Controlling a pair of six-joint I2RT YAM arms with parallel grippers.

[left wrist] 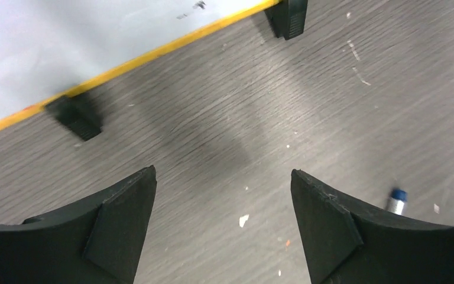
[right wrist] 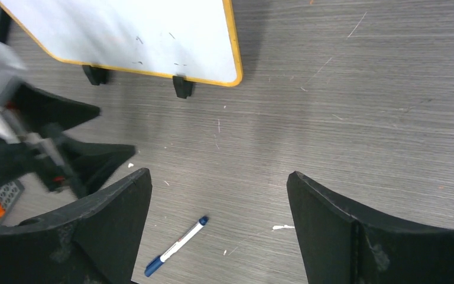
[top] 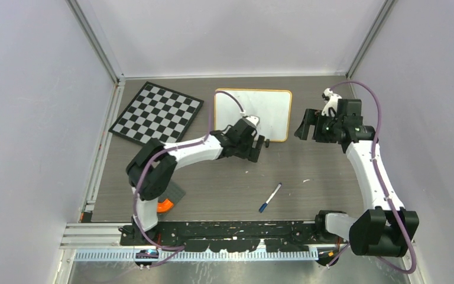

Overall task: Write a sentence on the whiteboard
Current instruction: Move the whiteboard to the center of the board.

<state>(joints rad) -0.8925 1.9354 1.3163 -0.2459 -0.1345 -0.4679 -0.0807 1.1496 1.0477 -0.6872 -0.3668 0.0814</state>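
The whiteboard [top: 266,109] lies flat at the back middle of the table, its yellow frame and two black clip feet on the near edge; it also shows in the left wrist view [left wrist: 65,41] and the right wrist view [right wrist: 136,35]. A white marker with a blue cap [top: 270,197] lies on the table in front, also in the right wrist view [right wrist: 175,246]. My left gripper [top: 265,144] is open and empty just in front of the board's near edge. My right gripper [top: 303,125] is open and empty, held above the table right of the board.
A black-and-white chessboard [top: 157,112] lies at the back left. An orange object [top: 165,205] sits on a dark pad near the left arm's base. Walls close the table on three sides.
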